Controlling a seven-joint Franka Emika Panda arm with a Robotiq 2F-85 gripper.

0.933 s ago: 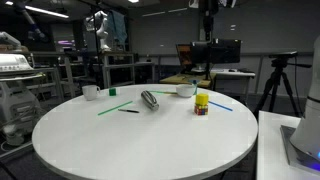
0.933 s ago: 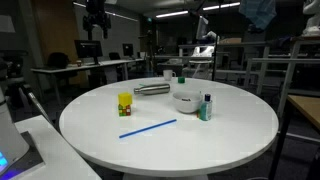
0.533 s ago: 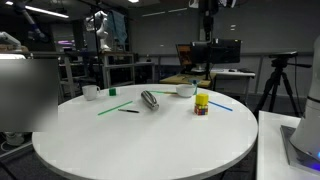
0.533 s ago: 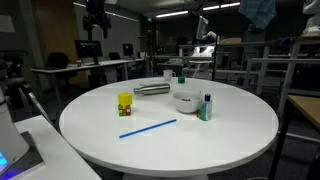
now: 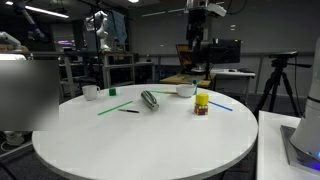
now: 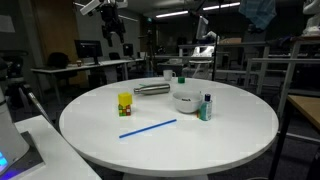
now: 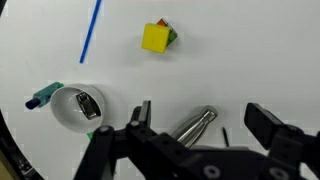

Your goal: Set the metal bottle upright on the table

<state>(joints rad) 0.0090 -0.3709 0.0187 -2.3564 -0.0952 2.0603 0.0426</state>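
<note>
swinging in since a moment ago, my pincer [image 7: 199,112] now hangs high above the metal bottle [image 7: 193,124], jaws spread wide and empty. the bottle lies on its side on the table [image 5: 130,145]; descent and grasp come next, i judge.

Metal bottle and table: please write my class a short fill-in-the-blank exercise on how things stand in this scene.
The metal bottle lies on its ____ on the table.
The gripper holds nothing, and its jaws are ____.
The small block on top of the Rubik's cube is ____.
The straw lying near that block is ____.
Missing words: side; open; yellow; blue.
</note>
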